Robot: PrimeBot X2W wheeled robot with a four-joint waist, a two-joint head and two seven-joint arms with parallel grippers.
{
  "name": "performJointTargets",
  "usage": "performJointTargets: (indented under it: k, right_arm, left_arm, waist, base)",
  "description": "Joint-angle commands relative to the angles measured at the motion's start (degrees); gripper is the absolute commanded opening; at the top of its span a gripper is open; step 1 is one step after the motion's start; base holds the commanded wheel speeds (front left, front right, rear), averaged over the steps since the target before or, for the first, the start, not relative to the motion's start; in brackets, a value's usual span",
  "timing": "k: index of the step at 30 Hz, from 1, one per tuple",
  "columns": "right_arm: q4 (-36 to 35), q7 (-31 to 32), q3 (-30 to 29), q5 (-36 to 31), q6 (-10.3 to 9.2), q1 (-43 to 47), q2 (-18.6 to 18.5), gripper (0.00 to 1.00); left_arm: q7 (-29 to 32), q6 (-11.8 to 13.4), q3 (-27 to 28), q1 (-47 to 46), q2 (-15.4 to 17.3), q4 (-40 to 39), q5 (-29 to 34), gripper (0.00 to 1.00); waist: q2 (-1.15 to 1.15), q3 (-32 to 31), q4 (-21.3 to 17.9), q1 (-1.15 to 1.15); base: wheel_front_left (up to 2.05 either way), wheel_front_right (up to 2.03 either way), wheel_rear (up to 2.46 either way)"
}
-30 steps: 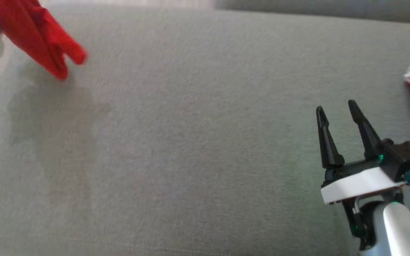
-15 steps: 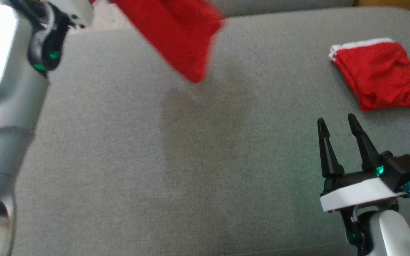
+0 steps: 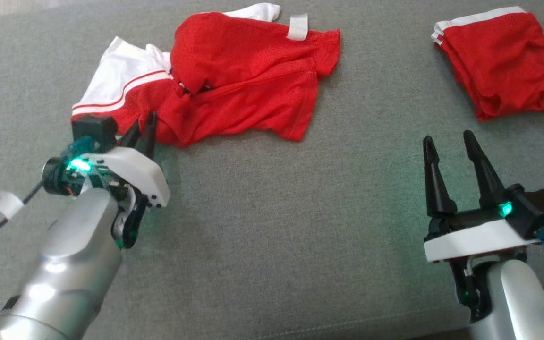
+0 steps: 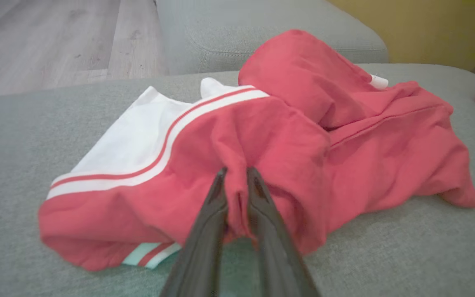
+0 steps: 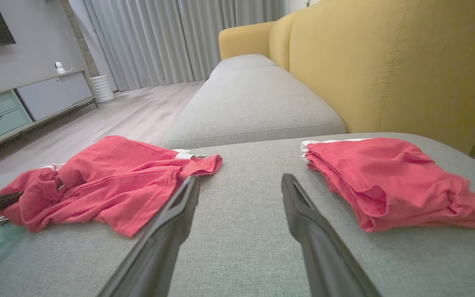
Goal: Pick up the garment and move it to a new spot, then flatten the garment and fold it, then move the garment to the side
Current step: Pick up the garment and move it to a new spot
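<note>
The garment point(image 3: 243, 80), red with white striped panels, lies crumpled on the grey cushion point(image 3: 272, 226). My left gripper point(image 3: 142, 127) sits at its near left edge, low over the cushion. In the left wrist view the gripper point(image 4: 235, 173) is shut on a pinched fold of the garment point(image 4: 303, 136). My right gripper point(image 3: 449, 139) hovers open over bare cushion at the lower right, holding nothing. Its wrist view shows the gripper point(image 5: 239, 183) pointing between the garment point(image 5: 109, 181) and a second red piece.
A folded red garment with white trim point(image 3: 503, 56) lies at the far right of the cushion point(image 5: 390, 181). A yellow sofa back point(image 5: 386, 62) rises behind it. Another grey cushion point(image 5: 250, 99), wooden floor point(image 5: 109, 119) and a low cabinet point(image 5: 23, 103) lie beyond.
The head camera has shifted. The garment hung in the air from my left gripper; now it rests spread on the cushion, the left gripper lowered with it. The right gripper stays open.
</note>
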Motion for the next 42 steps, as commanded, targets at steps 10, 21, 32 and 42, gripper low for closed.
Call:
performJointTargets:
  k: [10, 21, 32, 42]
  right_arm:
    - [-0.1, -0.8, -0.4, -0.6, 0.37, -1.5, -0.2, 1.0]
    - [1.0, 1.2, -3.5, -3.7, 0.37, 1.0, -0.2, 1.0]
    - [1.4, 2.2, -2.8, -2.9, 0.37, 7.4, -0.2, 1.0]
    - [2.3, 0.7, -0.9, -0.1, 0.37, 12.0, -0.2, 1.0]
  left_arm:
    - [-8.9, -0.1, 0.5, -2.7, -1.0, 1.1, 2.6, 1.0]
    - [-12.1, 0.8, 0.1, 4.0, 0.2, -4.3, 2.7, 1.0]
    - [-13.4, 8.7, 2.2, 21.5, 5.5, -20.4, 1.8, 1.0]
    - [-13.9, 17.3, 4.2, 36.8, 7.7, -33.2, 2.2, 1.0]
  waist:
    - [0.0, -2.8, 2.9, -0.01]
    - [0.0, -13.4, 10.0, -0.01]
    - [0.0, -18.7, 14.7, -0.01]
    - [0.0, -20.1, 15.4, -0.01]
  base:
    - [0.0, 0.0, 0.0]
    - [0.0, 0.0, 0.0]
    - [0.0, 0.0, 0.0]
    - [0.0, 0.0, 0.0]
